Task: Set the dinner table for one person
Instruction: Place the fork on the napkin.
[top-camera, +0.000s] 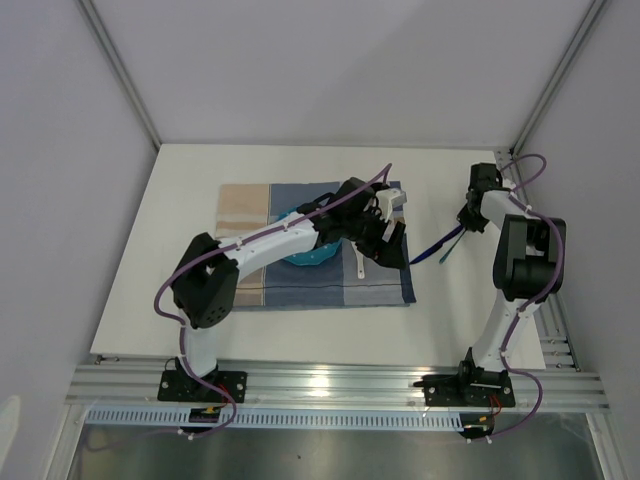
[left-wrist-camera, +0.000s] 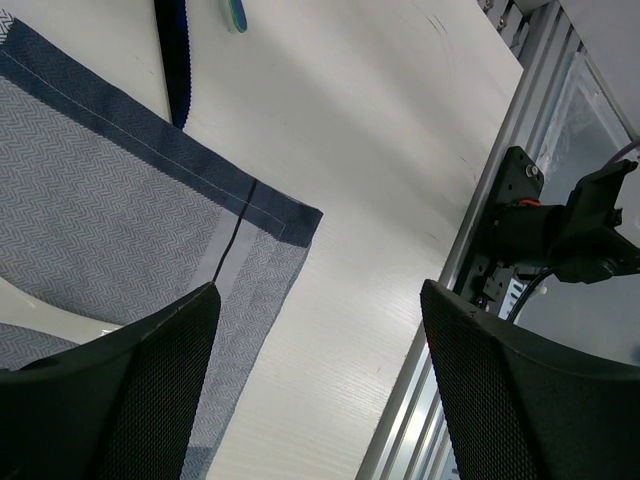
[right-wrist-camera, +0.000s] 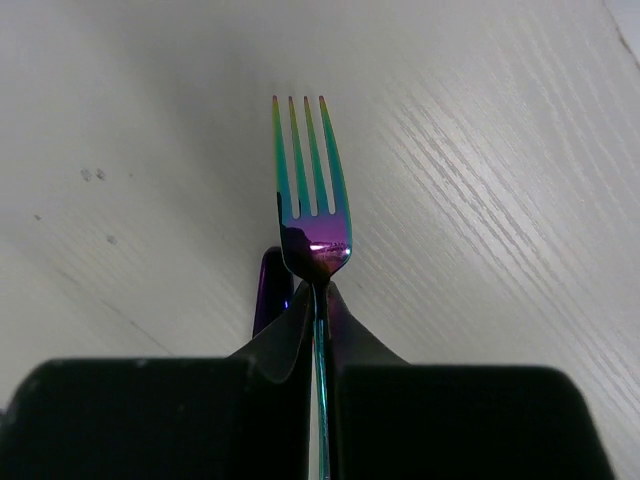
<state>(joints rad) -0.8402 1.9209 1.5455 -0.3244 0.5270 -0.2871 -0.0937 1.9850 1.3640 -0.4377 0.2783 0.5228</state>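
Note:
My right gripper (right-wrist-camera: 318, 300) is shut on the neck of an iridescent fork (right-wrist-camera: 312, 200), whose tines point away over the white dinner table (top-camera: 180, 200). A dark purple knife (right-wrist-camera: 272, 290) lies just left of the fork, partly hidden by the fingers. In the top view the right gripper (top-camera: 466, 222) sits right of the checked placemat (top-camera: 250, 205), with the knife (top-camera: 430, 250) slanting toward the mat. My left gripper (left-wrist-camera: 320, 380) hangs open over the mat's near right corner (left-wrist-camera: 285, 215), holding nothing. A blue bowl (top-camera: 305, 255) and a white spoon (top-camera: 357, 262) lie on the mat.
The aluminium rail (left-wrist-camera: 470, 250) edges the table close to the left gripper, with the right arm's base (left-wrist-camera: 560, 225) beyond it. The left arm (top-camera: 270, 240) stretches across the placemat and covers much of the bowl. Bare tabletop lies left of the mat and behind it.

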